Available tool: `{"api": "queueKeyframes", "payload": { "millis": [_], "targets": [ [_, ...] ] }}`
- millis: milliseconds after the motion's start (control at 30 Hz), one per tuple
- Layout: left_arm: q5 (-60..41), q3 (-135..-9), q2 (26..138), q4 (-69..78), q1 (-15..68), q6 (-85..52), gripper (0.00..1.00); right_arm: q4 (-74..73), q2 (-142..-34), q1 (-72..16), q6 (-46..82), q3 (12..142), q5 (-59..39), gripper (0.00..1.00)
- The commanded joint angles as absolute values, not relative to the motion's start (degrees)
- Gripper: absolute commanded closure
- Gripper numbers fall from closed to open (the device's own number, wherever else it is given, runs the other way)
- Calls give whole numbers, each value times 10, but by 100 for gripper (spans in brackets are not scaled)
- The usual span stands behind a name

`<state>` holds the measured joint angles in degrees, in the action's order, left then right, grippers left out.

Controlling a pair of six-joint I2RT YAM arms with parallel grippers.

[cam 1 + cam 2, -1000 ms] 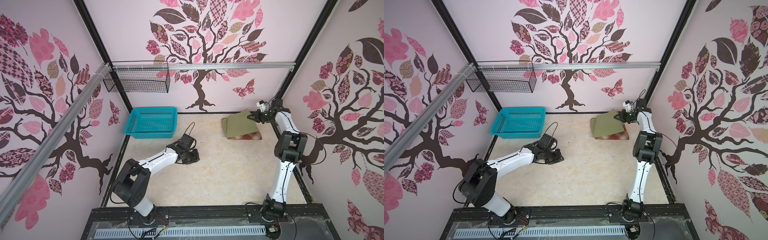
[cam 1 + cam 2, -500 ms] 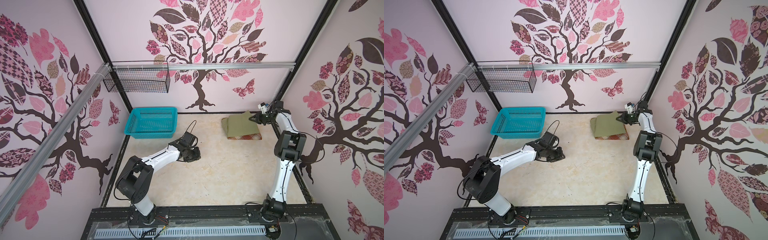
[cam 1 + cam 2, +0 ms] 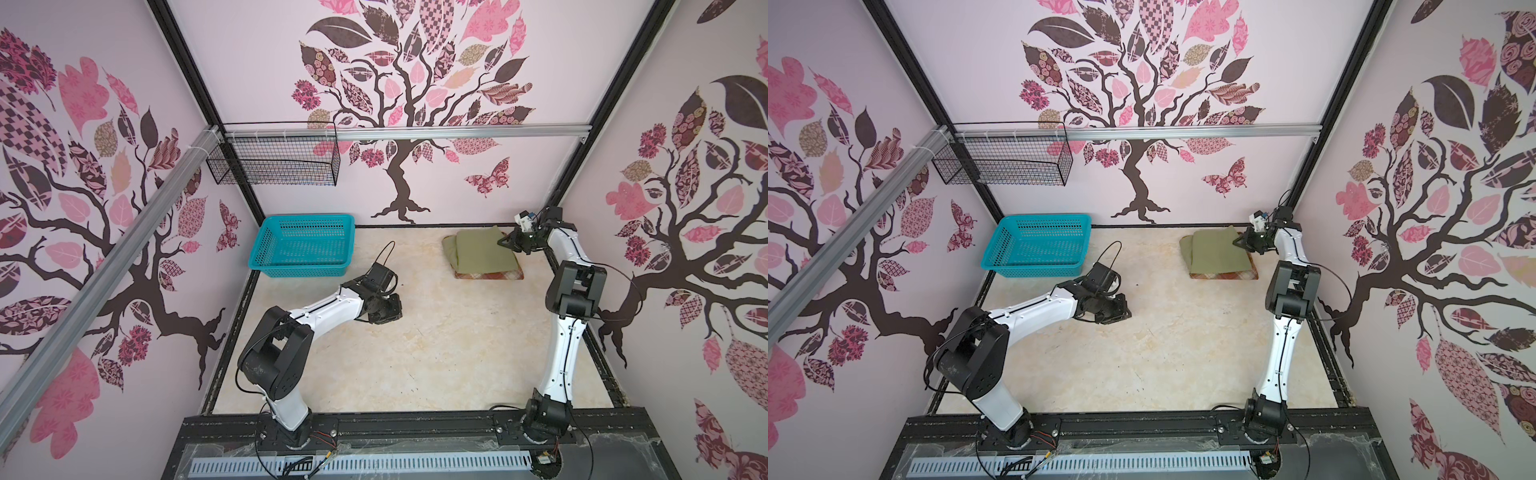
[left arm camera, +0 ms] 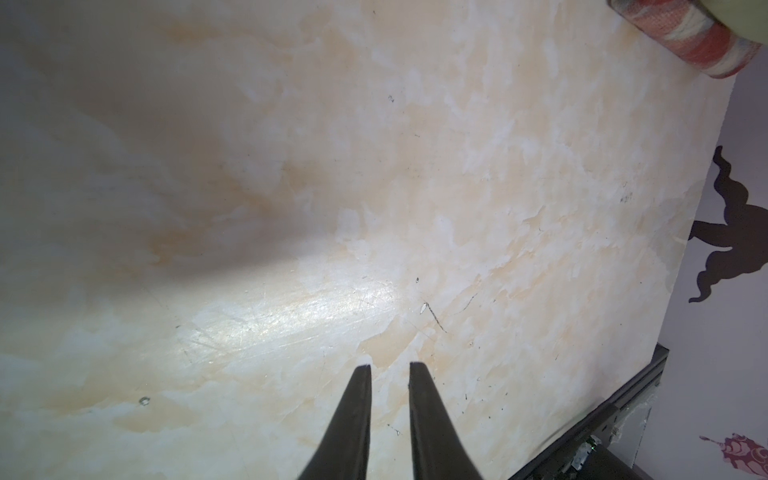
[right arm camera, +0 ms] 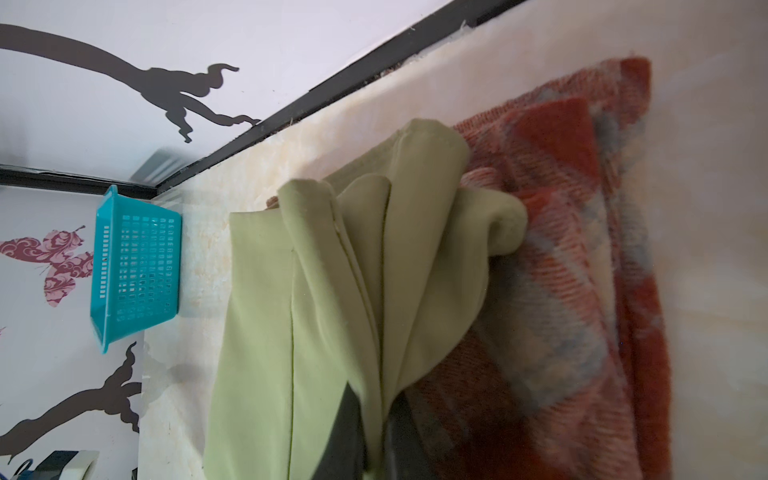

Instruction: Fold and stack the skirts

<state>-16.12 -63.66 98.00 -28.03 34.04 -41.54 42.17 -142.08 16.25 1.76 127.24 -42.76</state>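
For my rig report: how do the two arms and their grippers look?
Both the left arm and the right arm have white link shells with bulky black joints and black bases. A thin black cable loops at the left wrist. The left gripper and right gripper have slim, tapered black fingers.

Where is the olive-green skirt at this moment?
In both top views the olive-green skirt lies at the far right of the table, near the back wall, stacked on the plaid skirt. The right gripper pinches its right-hand edge.
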Motion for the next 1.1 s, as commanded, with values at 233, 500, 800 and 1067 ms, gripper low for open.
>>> {"api": "queueKeyframes", "payload": {
  "millis": [233,500,800,1067],
  "targets": [
    [-160,-653,998,-280,338,-406,80,377,-1425,167,39,1271,-370,72],
    [-151,-647,985,-278,336,-408,80,346,-1352,167,58,1250,-295,48],
    [-125,-629,930,-278,301,-397,80,196,-1129,160,124,997,-239,42],
    [-68,-607,828,-268,202,-365,77,122,-938,82,145,740,-180,39]
  ]
}}
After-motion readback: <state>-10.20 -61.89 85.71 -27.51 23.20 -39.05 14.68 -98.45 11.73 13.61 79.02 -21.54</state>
